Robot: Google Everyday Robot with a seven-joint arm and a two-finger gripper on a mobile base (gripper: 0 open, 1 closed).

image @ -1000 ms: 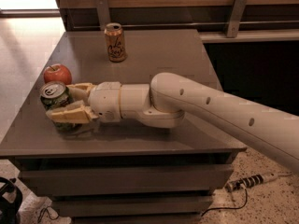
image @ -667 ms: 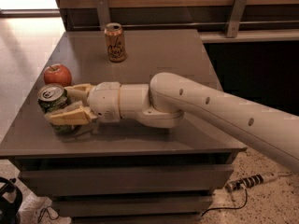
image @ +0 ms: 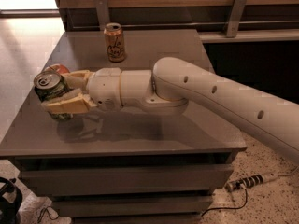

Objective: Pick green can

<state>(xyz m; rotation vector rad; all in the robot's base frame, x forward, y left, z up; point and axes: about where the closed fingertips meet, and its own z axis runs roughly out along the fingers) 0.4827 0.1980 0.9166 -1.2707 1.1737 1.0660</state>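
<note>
I see the gripper (image: 60, 94) over the left part of the grey flat tabletop (image: 140, 134). Its two tan fingers (image: 70, 107) are clenched around the green-and-white aluminium drink can (image: 48, 84). The can is close to the left edge of the table and leans a little. Just behind it, a red apple (image: 60, 69) is mostly hidden. The orange-tan can with dark lettering (image: 114, 42) stands well apart, near the back edge. Between the white arm (image: 210, 94) and the front edge lies a wide strip of bare tabletop.
</note>
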